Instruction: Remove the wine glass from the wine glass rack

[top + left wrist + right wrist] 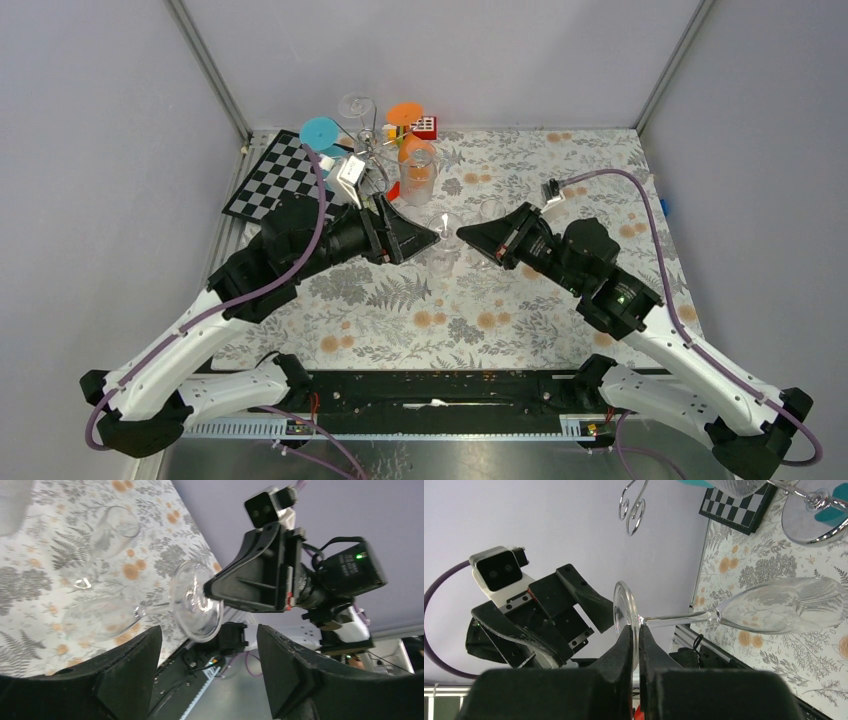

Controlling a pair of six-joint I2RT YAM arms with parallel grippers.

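Right gripper (634, 630): we see it clamped on the foot of the glass (784, 605)
Left gripper (207, 637): jaws wide, the foot between them
Glass: off the rack (368, 150), inverted, foot up, over mid-table between both grippers
Rack: far side, left of centre, just right of the chessboard (275, 178)

Wine glass rack (806, 530): stem and most arms cut off by my right wrist view's top edge. Chessboard (736, 505): likewise cropped. Rack base, top view: hidden behind my left arm (300, 245).
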